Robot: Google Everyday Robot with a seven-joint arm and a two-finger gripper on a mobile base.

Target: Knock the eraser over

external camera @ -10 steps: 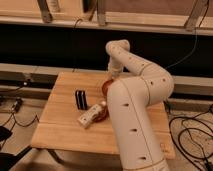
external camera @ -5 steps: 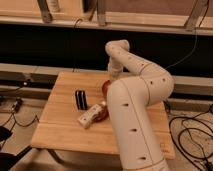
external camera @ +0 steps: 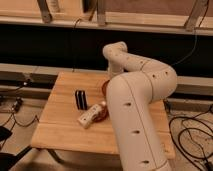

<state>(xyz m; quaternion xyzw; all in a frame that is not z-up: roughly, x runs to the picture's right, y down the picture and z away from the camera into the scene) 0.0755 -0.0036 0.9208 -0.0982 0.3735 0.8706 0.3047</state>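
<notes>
Wooden table (external camera: 60,135) noted in the lower middle of the frame, on a floor strewn with cables. White arm (external camera: 135,120) seen nearest, rising from the bottom edge and covering the table's right half. Pale beige bottle (external camera: 91,116) lies just left of it, touching a red-brown round object (external camera: 103,113). Eraser (external camera: 80,99) is set slightly farther back, left of centre, apparently upright, apart from both. Gripper (external camera: 110,82) is placed farther back still, centre frame, largely hidden by the arm; its state cannot be told. Dark rail and wall are seen behind.

Risks judged: a leftward sweep could catch the bottle first; a low push could slide the eraser, not topple it.
</notes>
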